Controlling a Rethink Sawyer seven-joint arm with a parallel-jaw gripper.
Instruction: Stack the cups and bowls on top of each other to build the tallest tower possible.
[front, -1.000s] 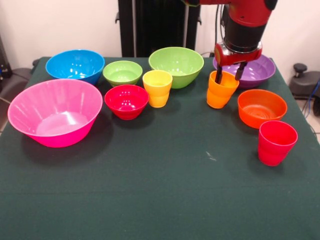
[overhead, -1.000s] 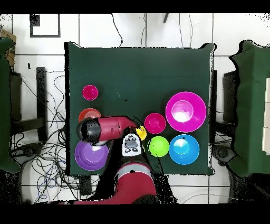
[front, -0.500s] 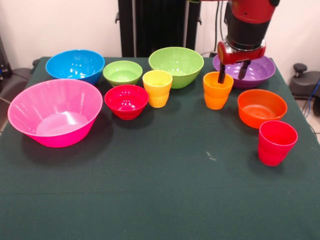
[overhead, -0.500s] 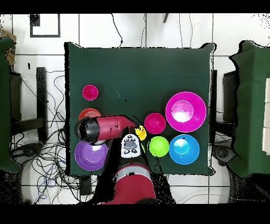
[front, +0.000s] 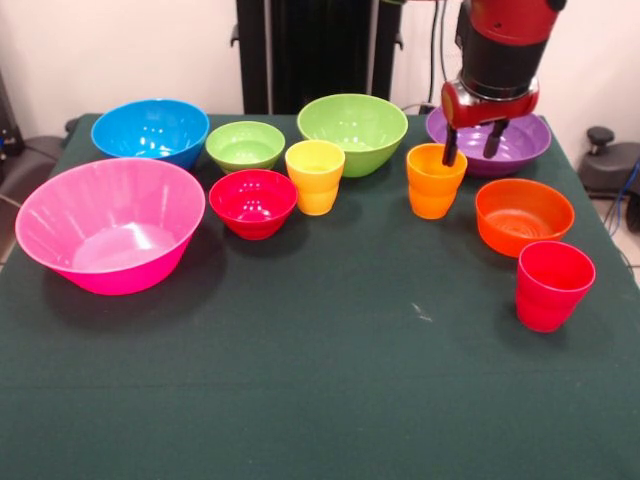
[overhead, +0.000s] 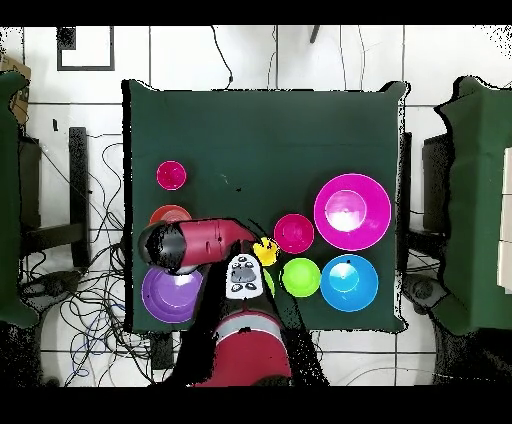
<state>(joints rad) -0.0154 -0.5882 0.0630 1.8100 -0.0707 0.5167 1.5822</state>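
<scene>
The orange cup (front: 432, 182) stands upright on the green table, between the large lime green bowl (front: 352, 130) and the orange bowl (front: 523, 215). My gripper (front: 471, 150) hangs open just above and right of its rim, in front of the purple bowl (front: 505, 140). One fingertip (front: 449, 156) is at the cup's back rim, and nothing is held. The yellow cup (front: 314, 176), red bowl (front: 252, 201) and red cup (front: 553, 284) stand apart. No tower is stacked. In the overhead view the arm (overhead: 195, 243) hides the orange cup.
The big pink bowl (front: 108, 222), the blue bowl (front: 150, 128) and the small green bowl (front: 245, 146) sit at the left. Overhead, the purple bowl (overhead: 170, 292) lies near the table corner, the red cup (overhead: 171, 175) farther out.
The orange cup, tilted a second ago with a finger inside it, now stands upright. My gripper has risen slightly and shifted right toward the purple bowl.
</scene>
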